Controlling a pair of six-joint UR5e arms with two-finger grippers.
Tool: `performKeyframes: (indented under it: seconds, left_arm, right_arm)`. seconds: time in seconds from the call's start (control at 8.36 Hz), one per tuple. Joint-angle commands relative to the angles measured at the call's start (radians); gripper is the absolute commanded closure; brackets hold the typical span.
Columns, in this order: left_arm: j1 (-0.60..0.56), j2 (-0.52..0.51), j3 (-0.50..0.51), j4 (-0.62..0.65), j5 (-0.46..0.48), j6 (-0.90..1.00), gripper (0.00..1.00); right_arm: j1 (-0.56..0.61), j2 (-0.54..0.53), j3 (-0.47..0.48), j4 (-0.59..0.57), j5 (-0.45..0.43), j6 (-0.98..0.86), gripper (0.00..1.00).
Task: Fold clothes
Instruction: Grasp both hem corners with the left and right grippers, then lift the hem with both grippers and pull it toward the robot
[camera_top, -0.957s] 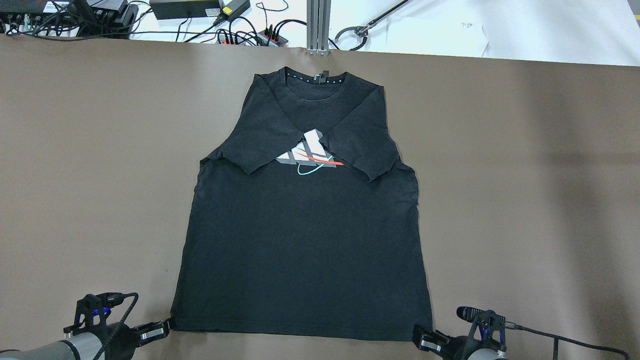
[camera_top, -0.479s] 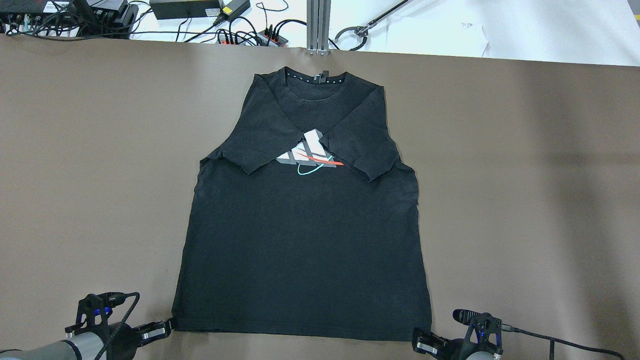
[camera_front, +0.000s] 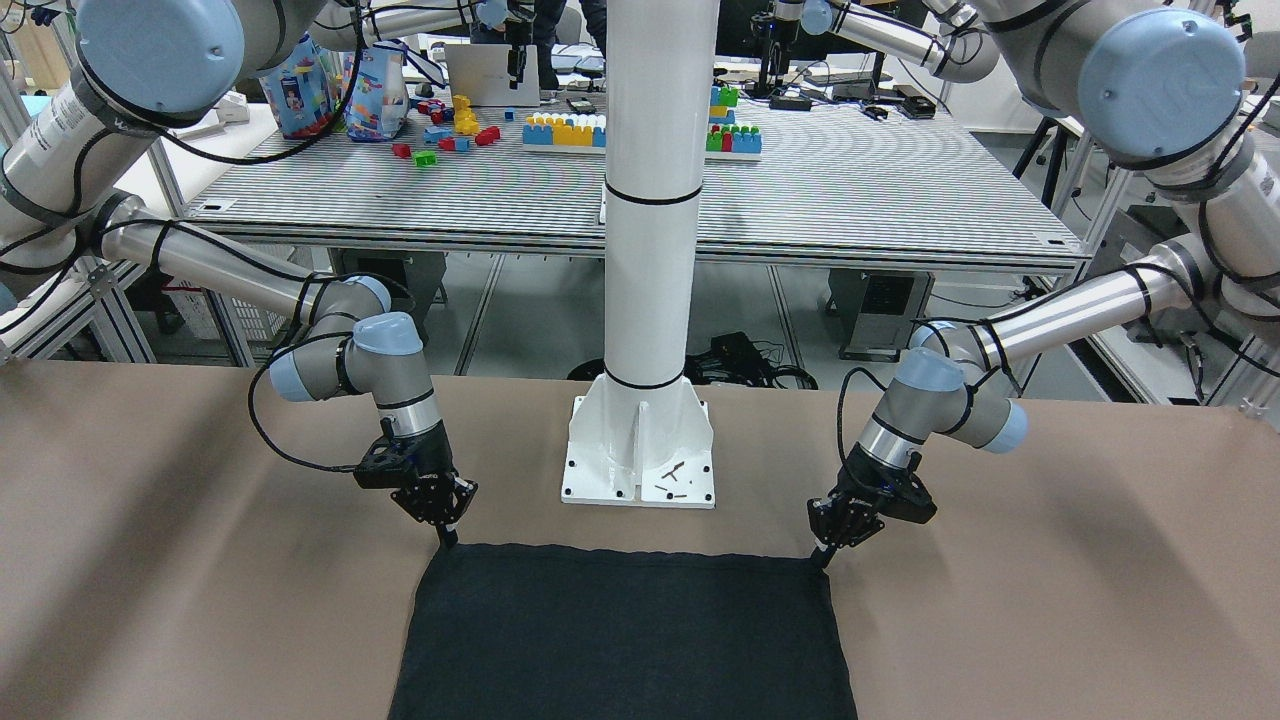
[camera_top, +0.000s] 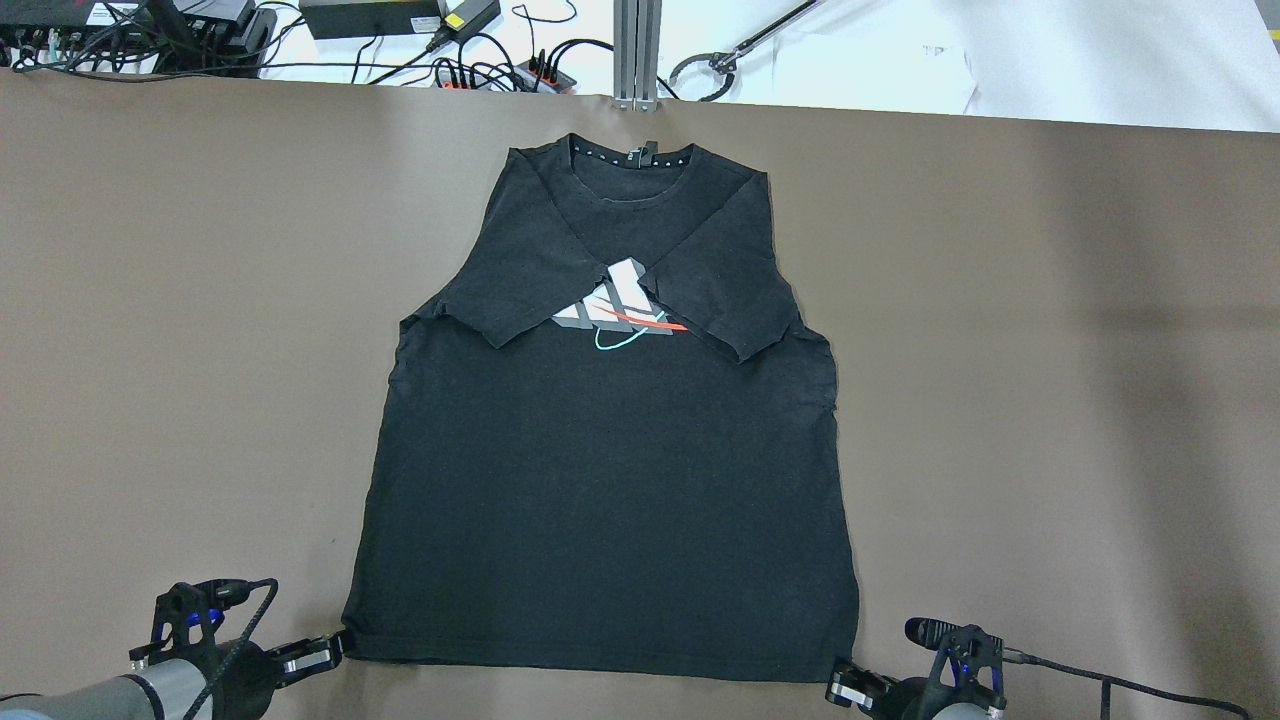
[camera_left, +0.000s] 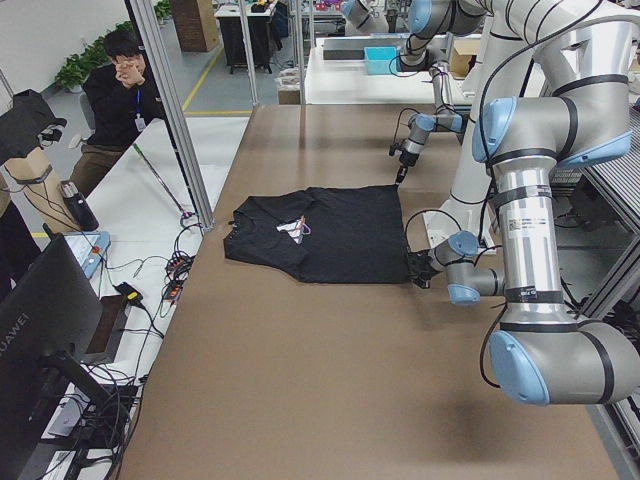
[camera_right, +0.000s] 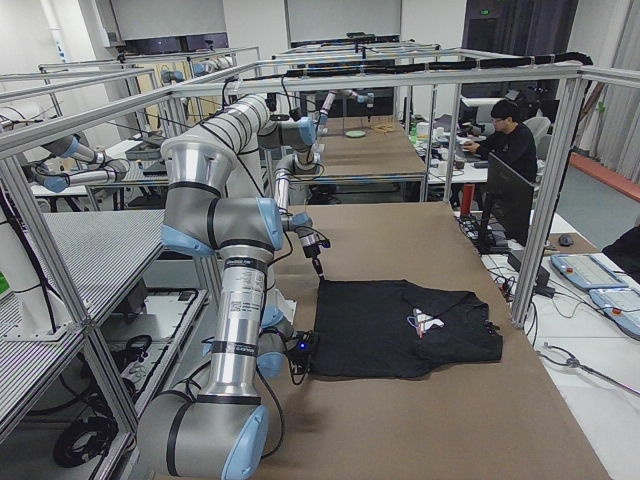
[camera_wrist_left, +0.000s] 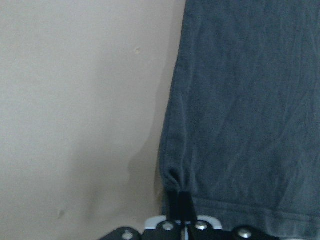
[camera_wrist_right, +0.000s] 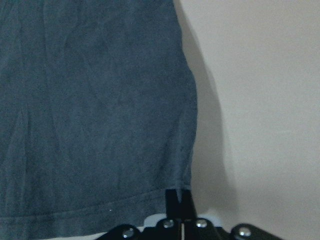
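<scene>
Black T-shirt is laid out flat, chest side up, in the middle of the brown table. The collar sits at the far edge from the robot and the bottom hem runs along the near edge. Both sleeves are folded inward and cross over the chest, partly covering the grey, red and teal logo.

The left gripper is at the hem corner on its own side, low on the table. In the wrist cam its fingers are pressed together with a little bunch of fabric pinched between them. Same deal for the right gripper on the other hem corner: fingers closed up tight on the edge of the cloth. So each one has clamped a bottom corner, and the shirt isn't lifted, it lies flat on the table.

From the front cam the hem sits just in front of the base of the white pillar, with the two grippers either side of it.
</scene>
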Motion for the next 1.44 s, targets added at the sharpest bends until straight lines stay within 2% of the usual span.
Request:
performKeyframes:
  seconds: [0.0, 0.24, 0.36, 0.6, 0.84, 0.96, 1.08, 1.2, 1.32]
  left_arm:
    - [-0.034, 0.003, -0.041, 0.003, -0.035, 0.023, 1.00]
    - [-0.118, -0.024, -0.069, 0.006, -0.135, 0.092, 1.00]
    - [-0.210, -0.082, -0.074, 0.079, -0.234, 0.121, 1.00]
    - [-0.422, -0.374, -0.091, 0.408, -0.451, 0.205, 1.00]
    - [-0.555, -0.578, -0.086, 0.677, -0.564, 0.302, 1.00]
    - [-0.618, -0.609, -0.088, 0.742, -0.646, 0.348, 1.00]
    - [-0.662, -0.603, -0.091, 0.749, -0.745, 0.412, 1.00]
    - [-0.668, -0.559, -0.109, 0.746, -0.858, 0.429, 1.00]
    - [-0.665, -0.469, -0.182, 0.739, -0.932, 0.460, 1.00]
  right_arm:
    - [0.008, -0.001, 0.045, 0.000, 0.001, -0.012, 1.00]
    - [0.050, 0.015, 0.074, 0.000, 0.010, -0.085, 1.00]
    - [0.100, 0.040, 0.095, -0.009, 0.033, -0.154, 1.00]
    - [0.274, 0.160, 0.100, -0.096, 0.143, -0.259, 1.00]
    - [0.425, 0.282, 0.097, -0.248, 0.285, -0.336, 1.00]
    - [0.482, 0.297, 0.099, -0.273, 0.362, -0.369, 1.00]
    - [0.502, 0.296, 0.106, -0.272, 0.432, -0.379, 1.00]
    - [0.495, 0.261, 0.149, -0.273, 0.497, -0.379, 1.00]
    - [0.440, 0.167, 0.231, -0.270, 0.656, -0.402, 1.00]
